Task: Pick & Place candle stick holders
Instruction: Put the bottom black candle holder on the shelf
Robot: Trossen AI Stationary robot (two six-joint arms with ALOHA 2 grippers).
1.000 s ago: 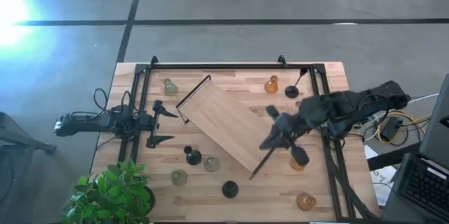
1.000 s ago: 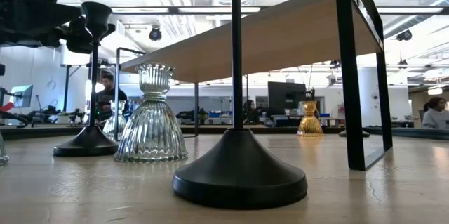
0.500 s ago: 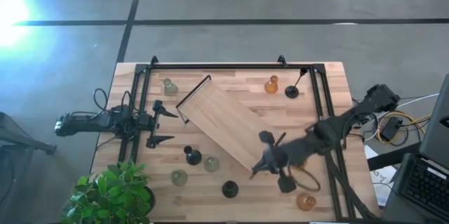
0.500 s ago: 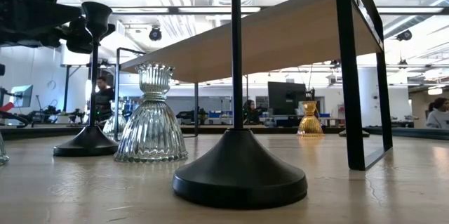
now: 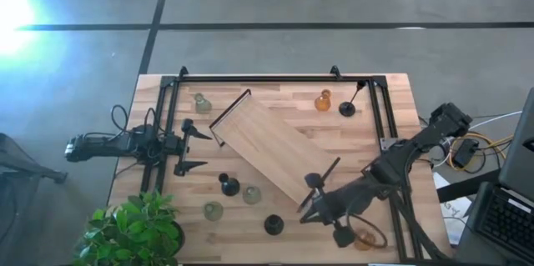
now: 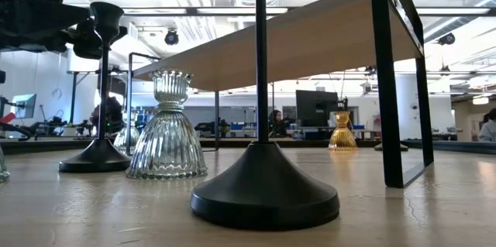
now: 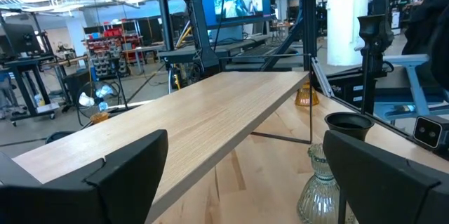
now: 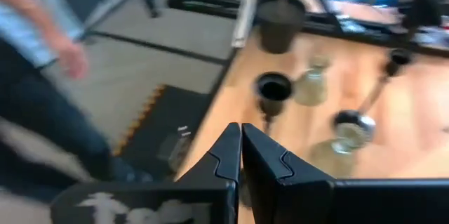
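Wooden tabletop (image 5: 275,101) fills our overhead view, with a tilted wooden board (image 5: 267,144) on black legs lying diagonally across its middle. We count holders scattered around it: a pale green glass holder (image 5: 201,102) near the far left corner, an amber glass holder (image 5: 323,99) and a black holder (image 5: 348,107) near the far right. Along the near side we see another black holder (image 5: 229,186), two green glass holders (image 5: 251,194) and (image 5: 214,211) close by, and a black round-based holder (image 5: 274,224) nearest the edge. Another amber holder (image 5: 365,239) stands at the near right corner.

Our right gripper (image 5: 320,206) hangs high over the near right of the table, just beside the board's lower end; its wrist camera shows its fingers (image 8: 242,155) pressed together on nothing. The left gripper (image 5: 198,149) waits at the table's left side, spread wide and empty. A potted plant (image 5: 133,231) sits at the near left corner. From table height, a ribbed glass holder (image 6: 167,132) stands between two black ones.
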